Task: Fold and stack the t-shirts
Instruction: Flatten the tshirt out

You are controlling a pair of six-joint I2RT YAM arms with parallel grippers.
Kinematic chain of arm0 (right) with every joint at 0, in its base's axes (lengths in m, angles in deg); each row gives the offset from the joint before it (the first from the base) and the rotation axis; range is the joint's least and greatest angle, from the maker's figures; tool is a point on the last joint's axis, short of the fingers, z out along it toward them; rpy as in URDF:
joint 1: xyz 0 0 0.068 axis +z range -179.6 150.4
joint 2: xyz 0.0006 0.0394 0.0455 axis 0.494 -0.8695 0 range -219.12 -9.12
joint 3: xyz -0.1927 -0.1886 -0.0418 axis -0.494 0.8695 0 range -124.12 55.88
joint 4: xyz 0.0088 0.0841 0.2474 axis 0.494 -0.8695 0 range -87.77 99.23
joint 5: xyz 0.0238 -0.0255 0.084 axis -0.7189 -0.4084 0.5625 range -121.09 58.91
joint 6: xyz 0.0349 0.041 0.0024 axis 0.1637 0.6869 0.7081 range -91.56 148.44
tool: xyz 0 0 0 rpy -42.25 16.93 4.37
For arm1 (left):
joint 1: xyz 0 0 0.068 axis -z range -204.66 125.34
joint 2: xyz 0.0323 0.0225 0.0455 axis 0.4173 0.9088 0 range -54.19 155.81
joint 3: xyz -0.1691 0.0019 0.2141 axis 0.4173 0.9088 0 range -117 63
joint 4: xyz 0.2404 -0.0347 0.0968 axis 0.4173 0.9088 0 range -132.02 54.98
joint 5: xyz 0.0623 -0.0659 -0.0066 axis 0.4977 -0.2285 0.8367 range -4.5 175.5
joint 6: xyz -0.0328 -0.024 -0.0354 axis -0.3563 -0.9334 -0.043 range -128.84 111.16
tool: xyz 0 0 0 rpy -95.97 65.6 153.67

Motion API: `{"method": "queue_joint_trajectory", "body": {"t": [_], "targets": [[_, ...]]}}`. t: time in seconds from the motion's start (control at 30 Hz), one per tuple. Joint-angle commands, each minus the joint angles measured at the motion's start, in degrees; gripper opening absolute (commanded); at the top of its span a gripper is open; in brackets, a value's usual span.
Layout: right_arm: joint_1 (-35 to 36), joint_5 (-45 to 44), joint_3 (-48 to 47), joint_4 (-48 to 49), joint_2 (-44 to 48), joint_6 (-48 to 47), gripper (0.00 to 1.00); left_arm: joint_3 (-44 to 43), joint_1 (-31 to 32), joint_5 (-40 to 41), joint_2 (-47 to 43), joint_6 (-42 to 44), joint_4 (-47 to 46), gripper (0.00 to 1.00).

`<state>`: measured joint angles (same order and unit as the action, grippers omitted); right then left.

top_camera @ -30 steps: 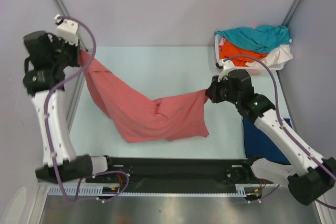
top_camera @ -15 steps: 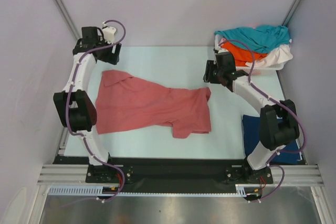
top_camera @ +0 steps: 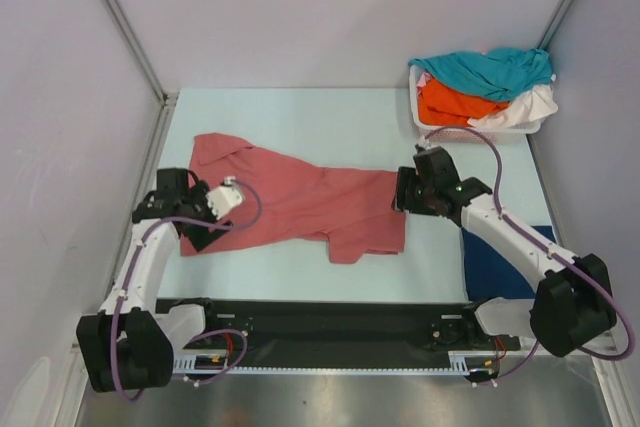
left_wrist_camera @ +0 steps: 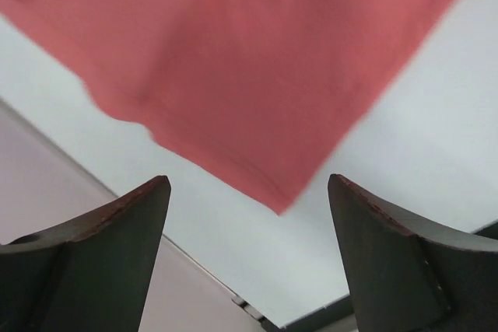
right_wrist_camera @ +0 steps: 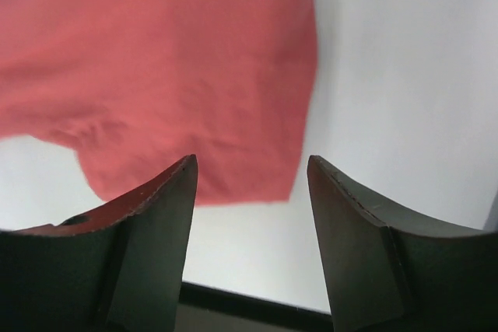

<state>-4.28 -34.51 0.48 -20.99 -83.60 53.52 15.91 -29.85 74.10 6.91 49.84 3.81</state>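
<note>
The left tool (top_camera: 197,212) hangs over the near left corner of the salmon-red t-shirt (top_camera: 300,202). Its fingers (left_wrist_camera: 101,246) are spread wide with nothing between them, and in the left wrist view that hem corner lies on the table (top_camera: 300,117) just ahead of the gap. The shirt lies spread out and is not yet folded. A flap is turned over at its far left corner, and its near edge bunches toward the right. At the shirt's right edge the right tool (top_camera: 405,190) hovers, also open and gripping nothing, with the cloth's side edge below and ahead of its fingers (right_wrist_camera: 140,223).

The step in hand looks like flattening the shirt before the first fold. To do it well, I judge that each tool should come down on a true corner or hem and pinch only the layer it means to move where the cloth is doubled. Both should then draw outward evenly, so the wrinkles run out and do not gather into a new ridge. Moving one side alone would likely skew such soft cloth.

Right of the shirt, on the near side, a navy t-shirt (top_camera: 485,267) lies flat, partly hidden by the right arm. Behind the navy t-shirt, a teal t-shirt (top_camera: 495,67), an orange t-shirt (top_camera: 455,102) and a white t-shirt (top_camera: 530,107) are heaped in a white lattice basket (top_camera: 425,125).

No brand, label or writing can be read on anything here
</note>
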Motion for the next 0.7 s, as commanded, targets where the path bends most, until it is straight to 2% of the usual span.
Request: {"method": "queue_joint_trajectory", "body": {"t": [0.0,0.17,0.37,0.47,0.63,0.67], "targets": [[1.04,1.31,6.95,-1.52,3.28,6.2,0.64,8.13,-1.05,5.94,-2.73,10.32,-1.52,0.89],[1.05,4.63,14.08,6.2,3.55,7.0,0.63,15.27,-1.05,8.32,-3.97,10.67,-10.39,0.92],[0.96,6.41,14.18,10.78,-3.03,6.65,0.61,18.7,-1.14,11.22,0.51,9.0,-21.02,0.92],[0.87,5.97,14.35,12.37,-5.49,6.82,0.6,20.81,-1.14,15.17,4.19,9.09,-26.65,0.92],[0.96,4.48,14.52,12.46,-9.28,7.09,0.55,21.25,-1.22,15.19,9.03,6.89,-29.56,0.86],[0.96,5.0,14.7,13.07,-9.72,7.35,0.52,21.6,-1.14,14.48,8.86,6.89,-29.91,0.81]]}}
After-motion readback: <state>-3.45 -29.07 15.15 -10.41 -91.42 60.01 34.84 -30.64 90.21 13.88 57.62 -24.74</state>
